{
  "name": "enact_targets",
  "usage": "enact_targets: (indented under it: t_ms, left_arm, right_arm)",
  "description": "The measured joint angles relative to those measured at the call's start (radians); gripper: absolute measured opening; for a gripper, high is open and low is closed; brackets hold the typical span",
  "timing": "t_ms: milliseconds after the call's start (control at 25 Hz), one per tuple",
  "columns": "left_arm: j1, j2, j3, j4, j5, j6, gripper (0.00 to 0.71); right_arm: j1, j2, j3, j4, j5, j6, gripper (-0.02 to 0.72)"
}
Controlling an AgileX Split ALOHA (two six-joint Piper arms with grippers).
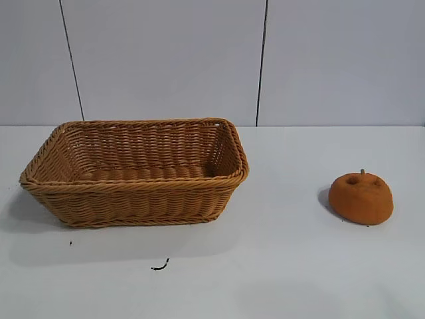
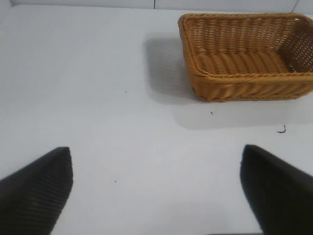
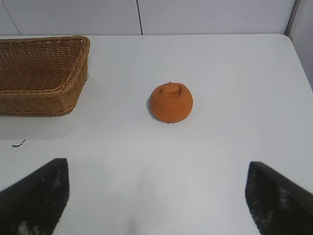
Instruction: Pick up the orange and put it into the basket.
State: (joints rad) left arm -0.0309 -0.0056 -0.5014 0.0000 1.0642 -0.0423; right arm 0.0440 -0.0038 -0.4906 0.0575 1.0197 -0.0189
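Observation:
The orange (image 1: 361, 197), a squat rough lump with a small brown stem, sits on the white table at the right. It also shows in the right wrist view (image 3: 171, 102). The tan wicker basket (image 1: 136, 189) stands at the left, with nothing visible inside. It also shows in the left wrist view (image 2: 230, 88) and the right wrist view (image 3: 39, 93). My right gripper (image 3: 158, 169) is open and empty, well short of the orange, which lies straight ahead between the jaws' line. My left gripper (image 2: 156, 159) is open and empty over bare table, away from the basket. Neither gripper shows in the exterior view.
A small dark scrap (image 1: 160, 266) lies on the table in front of the basket. A white panelled wall (image 1: 212, 60) stands behind the table. The table's far edge and side edge (image 3: 298, 54) show in the right wrist view.

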Motion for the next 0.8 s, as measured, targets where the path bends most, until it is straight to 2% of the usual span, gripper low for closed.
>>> enact_targets:
  t_ms: [400, 600, 800]
  left_arm:
    - [0.0, 0.0, 0.0, 0.0, 0.0, 0.0, 0.666]
    - [0.0, 0.0, 0.0, 0.0, 0.0, 0.0, 0.666]
    - [0.0, 0.0, 0.0, 0.0, 0.0, 0.0, 0.666]
  right_arm:
    - [0.0, 0.049, -0.032, 0.0, -0.014, 0.014, 0.673]
    - [0.0, 0.354, -0.162, 0.0, -0.053, 0.034, 0.673]
    - [0.0, 0.726, -0.342, 0.011, -0.06, 0.035, 0.673]
